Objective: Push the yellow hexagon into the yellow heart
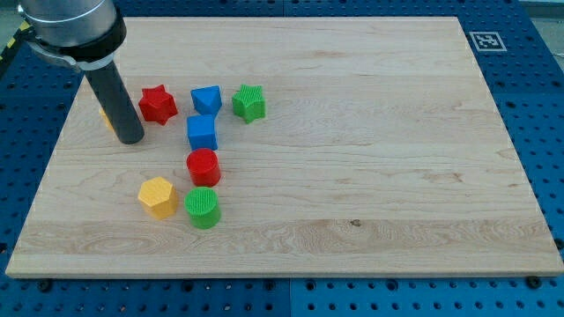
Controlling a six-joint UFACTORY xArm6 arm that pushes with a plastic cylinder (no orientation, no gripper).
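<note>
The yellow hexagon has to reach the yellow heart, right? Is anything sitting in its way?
Nothing visible blocks it. The yellow hexagon lies at the view's lower left; the yellow heart is mostly hidden behind my rod, up and to the left. My tip stands beside the heart; bare board lies between the two blocks.

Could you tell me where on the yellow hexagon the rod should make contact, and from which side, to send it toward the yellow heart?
Press my tip against the yellow hexagon's lower-right face, coming from the view's bottom right. The yellow heart lies up-left of it, mostly hidden behind the rod. The green cylinder sits close on that side, so room is tight.
</note>
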